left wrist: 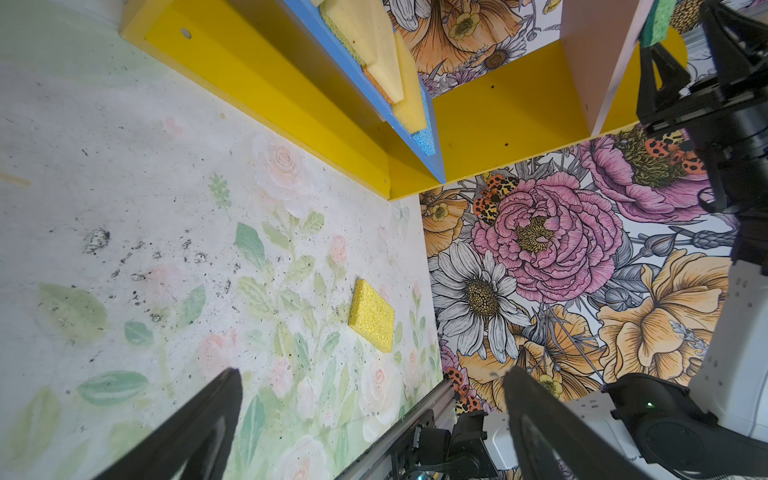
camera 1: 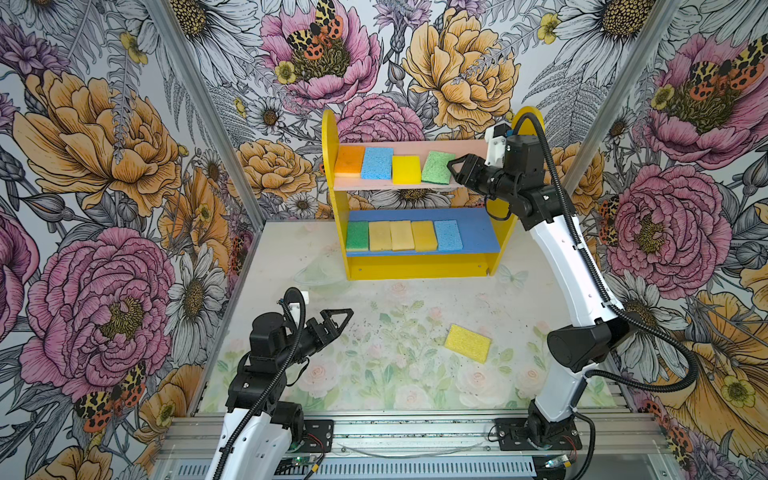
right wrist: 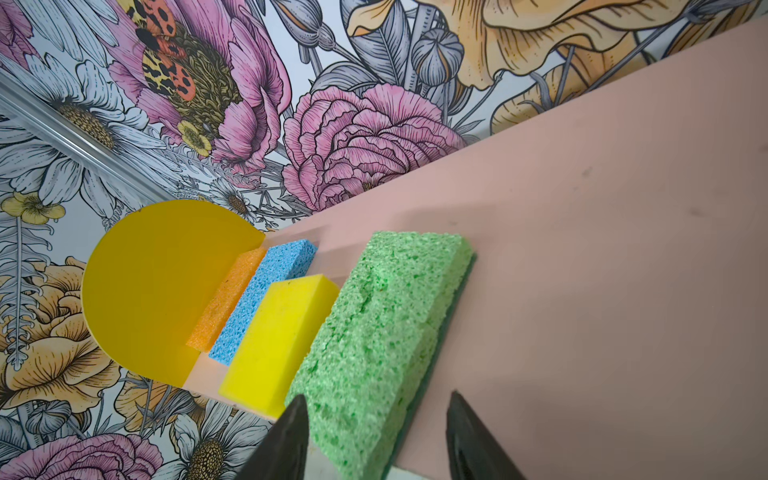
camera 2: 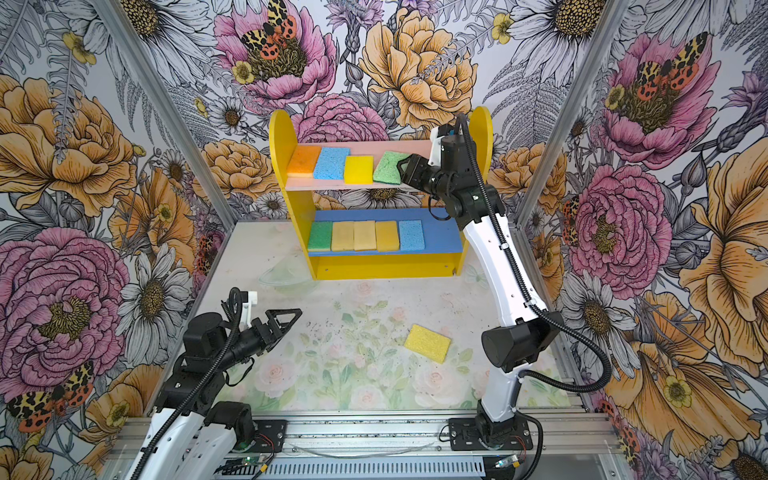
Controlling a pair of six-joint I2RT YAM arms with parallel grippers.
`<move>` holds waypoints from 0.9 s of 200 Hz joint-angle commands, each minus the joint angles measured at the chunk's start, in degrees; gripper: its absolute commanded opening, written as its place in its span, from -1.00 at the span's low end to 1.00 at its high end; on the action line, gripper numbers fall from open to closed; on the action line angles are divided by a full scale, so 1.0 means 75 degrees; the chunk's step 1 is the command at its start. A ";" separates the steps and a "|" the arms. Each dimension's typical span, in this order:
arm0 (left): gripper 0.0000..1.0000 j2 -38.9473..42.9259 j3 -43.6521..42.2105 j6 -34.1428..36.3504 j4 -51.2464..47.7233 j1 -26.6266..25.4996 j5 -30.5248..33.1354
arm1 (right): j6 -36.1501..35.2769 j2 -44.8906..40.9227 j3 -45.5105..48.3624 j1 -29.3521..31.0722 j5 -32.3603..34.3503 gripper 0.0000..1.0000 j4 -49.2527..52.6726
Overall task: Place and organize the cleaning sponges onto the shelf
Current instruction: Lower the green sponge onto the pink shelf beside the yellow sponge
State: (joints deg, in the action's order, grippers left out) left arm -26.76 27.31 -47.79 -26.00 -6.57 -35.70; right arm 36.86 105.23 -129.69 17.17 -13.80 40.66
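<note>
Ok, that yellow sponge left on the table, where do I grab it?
Come straight down from above and close across its short width, on the two long edges near the middle. The yellow sponge lies flat on the table, turned at a slant, so line up with that slant first.

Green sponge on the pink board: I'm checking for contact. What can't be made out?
End of the green sponge: covered by the right gripper in a top view.
Finger contact below the tips: cut off by the right wrist view's edge.
</note>
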 commanded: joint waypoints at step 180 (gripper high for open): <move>0.98 0.0103 -0.0102 0.0054 -0.0167 0.0056 -0.0329 | 0.0640 0.1879 -0.2166 -0.0064 -0.0846 0.27 -0.0047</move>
State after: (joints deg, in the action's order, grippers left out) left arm -26.24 27.31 -47.79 -26.85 -6.50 -36.99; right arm 41.01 117.12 -144.27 16.91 -18.81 39.94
